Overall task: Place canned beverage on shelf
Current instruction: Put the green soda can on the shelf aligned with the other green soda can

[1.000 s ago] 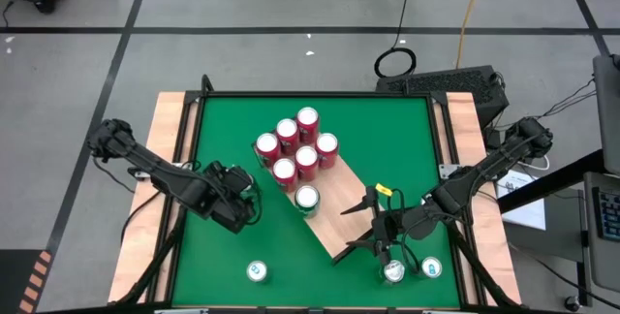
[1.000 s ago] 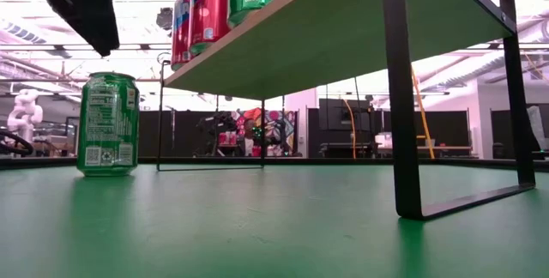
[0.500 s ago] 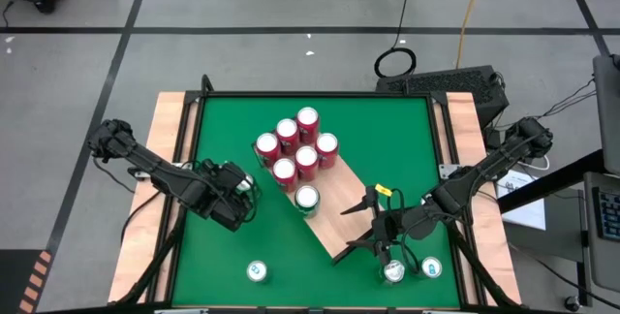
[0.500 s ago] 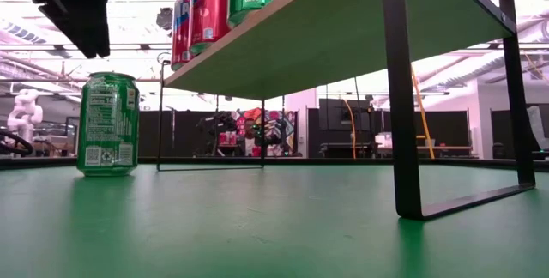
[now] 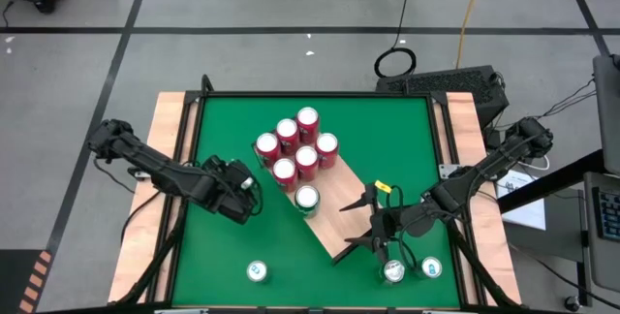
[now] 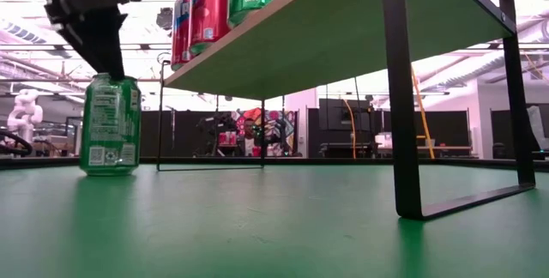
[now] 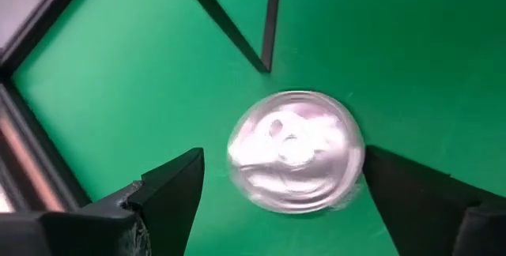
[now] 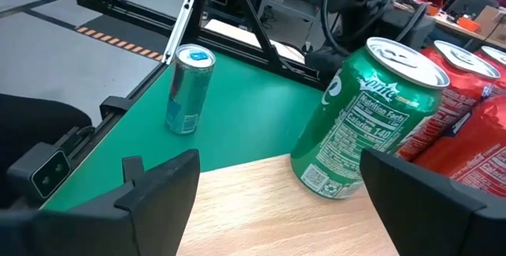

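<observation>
A green can (image 6: 110,128) stands upright on the green table, left of the shelf (image 5: 334,203). My left gripper (image 6: 99,38) hangs open right over it, pointing steeply down. In the left wrist view its fingers flank the can's silver top (image 7: 292,149). The shelf, a wood board on dark legs (image 6: 343,38), carries several red cans (image 5: 295,149) and a green can (image 8: 371,122) standing on it. My right gripper (image 5: 371,222) waits open and nearly level above the shelf's near right part. My left gripper comes at the green can from above, one finger on each side of its top rim (image 7: 352,169). One fingertip (image 6: 114,68) reaches down to the rim. I cannot tell whether it touches. The can stands on the table.
Three loose cans stand near the table's front edge (image 5: 257,271), (image 5: 394,272), (image 5: 431,268); one is a slim blue can (image 8: 188,88). The shelf's dark legs (image 6: 403,98) stand on the table right of the green can. A raised frame borders the table.
My left gripper has sunk toward the green can's top and tipped a little steeper, staying open. The right arm has kept still.
</observation>
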You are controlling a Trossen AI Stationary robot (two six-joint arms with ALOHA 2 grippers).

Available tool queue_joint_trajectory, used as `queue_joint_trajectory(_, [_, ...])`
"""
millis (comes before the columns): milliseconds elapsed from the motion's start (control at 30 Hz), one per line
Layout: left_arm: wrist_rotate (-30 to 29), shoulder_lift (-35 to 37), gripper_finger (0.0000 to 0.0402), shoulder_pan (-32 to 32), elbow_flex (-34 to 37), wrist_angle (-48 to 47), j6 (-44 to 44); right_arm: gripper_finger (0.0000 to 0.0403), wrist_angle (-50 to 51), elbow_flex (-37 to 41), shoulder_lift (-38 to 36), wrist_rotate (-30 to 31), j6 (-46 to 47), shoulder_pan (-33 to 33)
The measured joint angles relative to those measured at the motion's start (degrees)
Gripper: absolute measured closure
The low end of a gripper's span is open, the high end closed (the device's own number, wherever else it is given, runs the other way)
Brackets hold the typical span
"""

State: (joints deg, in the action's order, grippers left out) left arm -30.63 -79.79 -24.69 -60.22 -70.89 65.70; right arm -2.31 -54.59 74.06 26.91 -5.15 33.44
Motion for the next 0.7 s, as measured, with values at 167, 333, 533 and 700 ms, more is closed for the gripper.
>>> queue_joint_trajectory(167, [0.21,0.00,0.0070,0.89,2.78,2.12,-0.17,0.0064,0.00,0.00,0.00,0.03,-0.08,-0.08])
queue_joint_trajectory(333, [0.69,0.00,0.0070,1.53,4.70,4.31,-1.69,0.0064,0.00,0.00,0.00,0.05,-0.09,-0.53])
queue_joint_trajectory(533, [2.85,0.00,0.0070,1.51,5.66,7.82,-3.53,0.0064,-0.04,0.00,0.00,0.07,-0.06,-1.46])
queue_joint_trajectory(700, [4.06,0.00,0.0070,1.42,5.68,9.01,-5.50,0.0064,-0.02,0.00,0.00,0.07,-0.04,-1.87])
